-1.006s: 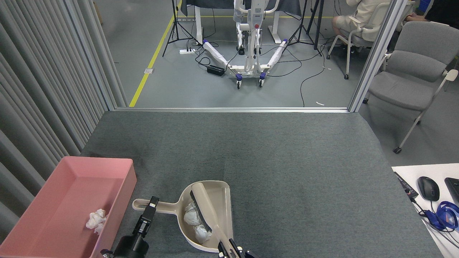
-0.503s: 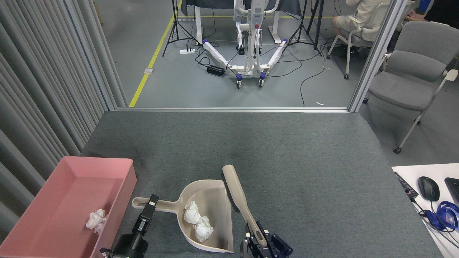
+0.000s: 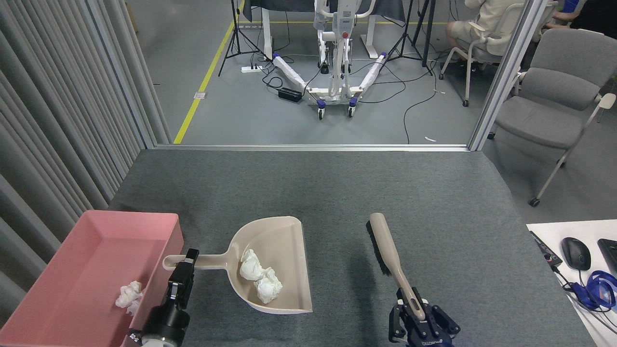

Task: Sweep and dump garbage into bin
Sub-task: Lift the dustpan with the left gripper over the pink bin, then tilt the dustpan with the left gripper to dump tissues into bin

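Dustpan (image 3: 277, 258) held above grey carpet (image 3: 337, 193), two tissue wads (image 3: 260, 279) inside it. Left end effector (image 3: 185, 264) clamped on dustpan handle at its 9 o'clock end. Right end effector (image 3: 417, 313) clamped on brush (image 3: 388, 255) handle; brush sits at dustpan's 3 o'clock, well apart, bristles facing left. Pink bin (image 3: 87, 270) at dustpan's 9 o'clock, just beside handle, one tissue wad (image 3: 129, 295) in it. Worktop corner (image 3: 544, 231) with mouse (image 3: 576, 253) at far 3 o'clock.
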### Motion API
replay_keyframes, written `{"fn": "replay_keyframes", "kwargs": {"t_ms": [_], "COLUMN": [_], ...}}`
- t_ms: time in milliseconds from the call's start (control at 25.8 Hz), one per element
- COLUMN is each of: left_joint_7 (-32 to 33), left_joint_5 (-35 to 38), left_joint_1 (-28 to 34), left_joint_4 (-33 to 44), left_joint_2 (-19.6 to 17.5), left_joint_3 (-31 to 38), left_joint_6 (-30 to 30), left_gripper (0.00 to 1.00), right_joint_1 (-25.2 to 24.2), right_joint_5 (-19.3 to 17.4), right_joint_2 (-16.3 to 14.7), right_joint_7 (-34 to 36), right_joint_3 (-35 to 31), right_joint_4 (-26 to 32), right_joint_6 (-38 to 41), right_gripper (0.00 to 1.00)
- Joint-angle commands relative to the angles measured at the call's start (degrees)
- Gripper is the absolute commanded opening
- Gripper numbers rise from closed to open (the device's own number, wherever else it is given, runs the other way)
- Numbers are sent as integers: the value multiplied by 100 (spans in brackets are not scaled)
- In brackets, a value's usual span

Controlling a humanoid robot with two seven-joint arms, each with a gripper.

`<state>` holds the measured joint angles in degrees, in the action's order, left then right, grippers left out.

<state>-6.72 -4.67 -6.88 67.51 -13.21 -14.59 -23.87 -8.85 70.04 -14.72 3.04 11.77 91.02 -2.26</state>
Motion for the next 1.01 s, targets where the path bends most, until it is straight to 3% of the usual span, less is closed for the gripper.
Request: {"fn": "replay_keyframes", "kwargs": {"t_ms": [0,155,426,658,851,967], "left_joint_7": [22,-5,-22,-22,-5,13], "left_joint_5": [-429,-622,-1835,-2635,-3698,-3971], "left_joint_1": [20,38,275,284,460,495], "left_joint_4": [219,562,790,799,825,755], "left_joint_2": [-217,-507,-1808,-2608,-3144,-3442], "left_joint_3": [0,9,52,96,105,114], "left_joint_6": [14,260,199,164,76,76], "left_gripper": [0,0,0,0,0,0], "right_joint_1": [6,6,59,358,358,314], "right_joint_5": [-105,-114,-307,-439,-474,-465], "right_joint_2": [-190,-330,-506,-550,-638,-620], "right_joint_7": [13,74,83,180,276,276], "right_joint_3": [-350,-500,-675,-702,-676,-658], "right_joint_4": [-76,-234,-401,-770,-964,-937], "right_joint_6": [190,243,252,269,401,419], "right_gripper": [0,0,0,0,0,0]}}
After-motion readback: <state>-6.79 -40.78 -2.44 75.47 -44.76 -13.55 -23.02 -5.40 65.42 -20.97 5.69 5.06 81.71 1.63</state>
